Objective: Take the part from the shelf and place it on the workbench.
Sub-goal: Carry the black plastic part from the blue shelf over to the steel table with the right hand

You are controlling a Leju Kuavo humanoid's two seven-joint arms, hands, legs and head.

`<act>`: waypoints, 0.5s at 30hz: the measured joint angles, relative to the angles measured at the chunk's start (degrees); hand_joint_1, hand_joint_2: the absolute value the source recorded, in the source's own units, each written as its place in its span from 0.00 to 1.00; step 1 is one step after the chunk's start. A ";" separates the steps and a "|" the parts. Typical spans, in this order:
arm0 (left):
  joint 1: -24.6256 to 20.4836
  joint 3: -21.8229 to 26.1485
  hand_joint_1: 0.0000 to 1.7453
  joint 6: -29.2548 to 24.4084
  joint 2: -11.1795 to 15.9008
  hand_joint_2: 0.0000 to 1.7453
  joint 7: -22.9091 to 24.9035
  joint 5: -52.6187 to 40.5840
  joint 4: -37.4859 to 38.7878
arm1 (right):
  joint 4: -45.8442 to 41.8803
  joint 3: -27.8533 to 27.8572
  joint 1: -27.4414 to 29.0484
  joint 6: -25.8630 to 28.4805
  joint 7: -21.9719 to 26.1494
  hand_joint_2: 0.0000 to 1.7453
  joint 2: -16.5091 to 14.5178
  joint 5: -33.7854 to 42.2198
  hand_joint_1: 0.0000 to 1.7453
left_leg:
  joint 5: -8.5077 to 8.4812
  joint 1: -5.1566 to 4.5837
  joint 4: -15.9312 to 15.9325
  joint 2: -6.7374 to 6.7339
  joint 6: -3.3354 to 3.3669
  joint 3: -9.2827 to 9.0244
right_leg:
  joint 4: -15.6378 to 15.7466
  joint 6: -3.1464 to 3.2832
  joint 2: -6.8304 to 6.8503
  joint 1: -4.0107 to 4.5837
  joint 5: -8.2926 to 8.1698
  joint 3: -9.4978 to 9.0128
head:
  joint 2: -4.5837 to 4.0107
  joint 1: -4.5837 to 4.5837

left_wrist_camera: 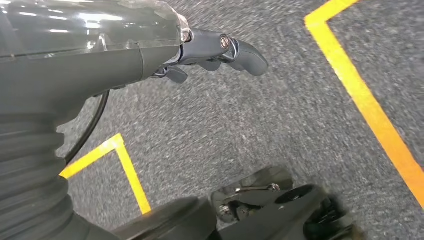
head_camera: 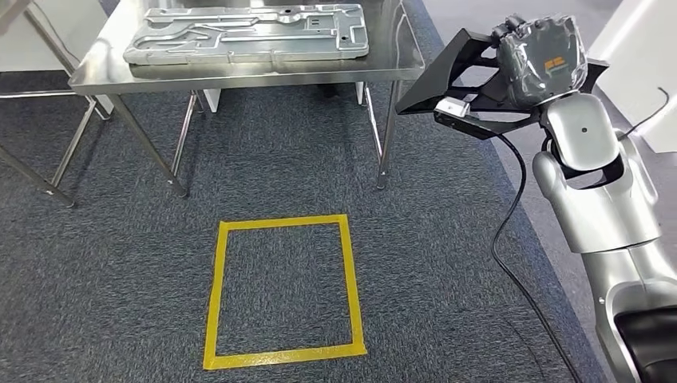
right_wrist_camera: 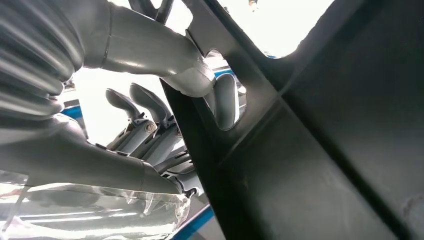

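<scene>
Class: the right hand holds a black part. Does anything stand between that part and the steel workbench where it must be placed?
Nothing visible does. The black part, held by the right hand, hangs just beyond the workbench corner. A grey metal panel already covers most of the top.

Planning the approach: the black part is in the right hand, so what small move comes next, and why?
Probably step toward the workbench. The right hand grips the black part off its right end, above carpet, and a metal plate fills most of the top.

The bench (head_camera: 247,70) is cut off at the frame's top edge, but the grey panel (head_camera: 247,33) lying on it is wholly in view. The right hand (head_camera: 541,60) is partly hidden behind the black part (head_camera: 471,80).
</scene>
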State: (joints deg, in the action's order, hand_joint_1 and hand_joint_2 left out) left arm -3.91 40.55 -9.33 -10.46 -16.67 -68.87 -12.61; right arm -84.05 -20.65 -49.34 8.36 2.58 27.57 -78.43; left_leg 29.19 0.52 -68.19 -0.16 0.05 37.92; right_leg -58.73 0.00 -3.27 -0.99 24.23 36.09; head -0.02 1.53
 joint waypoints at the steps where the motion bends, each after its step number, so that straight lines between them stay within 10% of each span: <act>1: -0.04 0.04 0.00 0.03 0.05 1.00 0.00 0.05 0.00 | 0.00 0.00 -0.04 0.05 -0.01 1.00 -0.04 0.04 1.00 | -1.76 -0.08 3.69 0.45 0.44 -1.48 | -0.10 -0.08 -0.37 0.15 0.03 -0.01 | 0.00 0.00; 4: -0.25 0.13 0.00 0.07 0.10 1.00 0.05 0.19 0.00 | 0.03 0.02 -0.13 0.18 -0.05 1.00 -0.09 -0.27 1.00 | -3.17 -0.16 8.90 1.35 0.68 -3.46 | -0.35 -0.55 -1.12 0.30 0.01 0.38 | 0.00 0.00; 15: -0.31 0.55 0.00 0.02 0.05 1.00 0.32 -0.26 0.00 | 0.05 0.25 -0.37 0.24 -0.11 1.00 -0.06 -0.86 1.00 | -3.54 -0.65 9.00 1.74 1.53 -3.06 | 0.72 -1.80 -0.71 -0.20 -0.70 0.30 | 0.00 0.00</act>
State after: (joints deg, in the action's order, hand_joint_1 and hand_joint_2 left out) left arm -4.22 41.10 -9.31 -10.41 -16.35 -69.13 -12.61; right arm -84.00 -20.41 -49.71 8.60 2.47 27.51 -79.29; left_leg 25.65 -0.13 -59.19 1.58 1.57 34.87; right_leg -58.01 -1.80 -3.99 -1.19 23.53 36.39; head -0.02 1.53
